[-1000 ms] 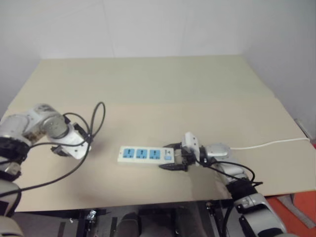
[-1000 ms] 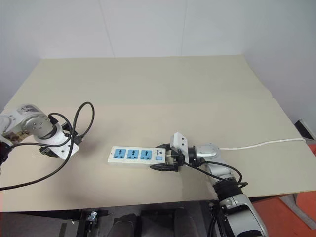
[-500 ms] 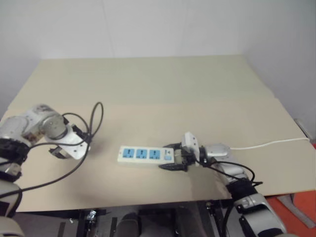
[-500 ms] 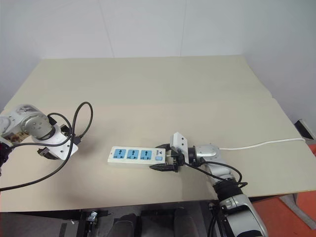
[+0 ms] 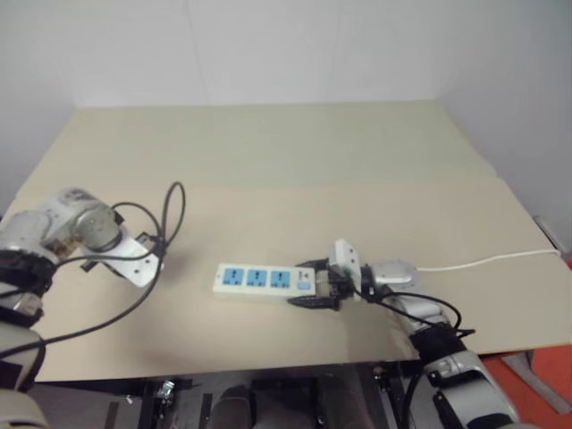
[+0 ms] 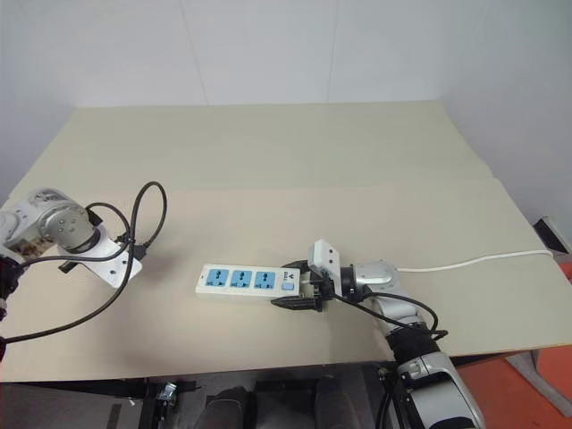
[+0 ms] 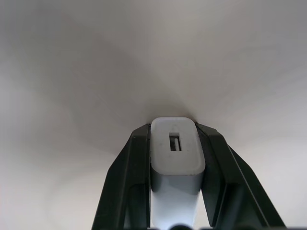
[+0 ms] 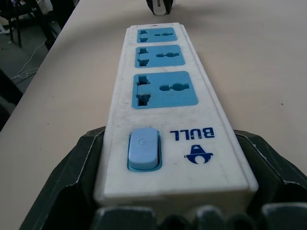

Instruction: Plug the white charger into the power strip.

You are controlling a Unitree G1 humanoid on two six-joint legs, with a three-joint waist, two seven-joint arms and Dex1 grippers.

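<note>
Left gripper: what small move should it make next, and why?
Probably lift and carry the white charger toward the power strip. The left gripper is shut on it, far to the strip's left, while the right gripper holds the strip's switch end and all three sockets are free.

A beige table (image 6: 268, 161) is carrying the load. The power strip (image 6: 250, 281) is lying flat near its 6 o'clock edge, its thin white cord (image 6: 474, 260) trailing toward 3 o'clock.

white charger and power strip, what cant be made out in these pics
- White charger: left wrist view, its lower body and prongs hidden between the left gripper's fingers.
- Power strip: right wrist view, switch-end sides covered by the right gripper.
- Thin white cord: eye views, cut off at the table's right edge.
</note>
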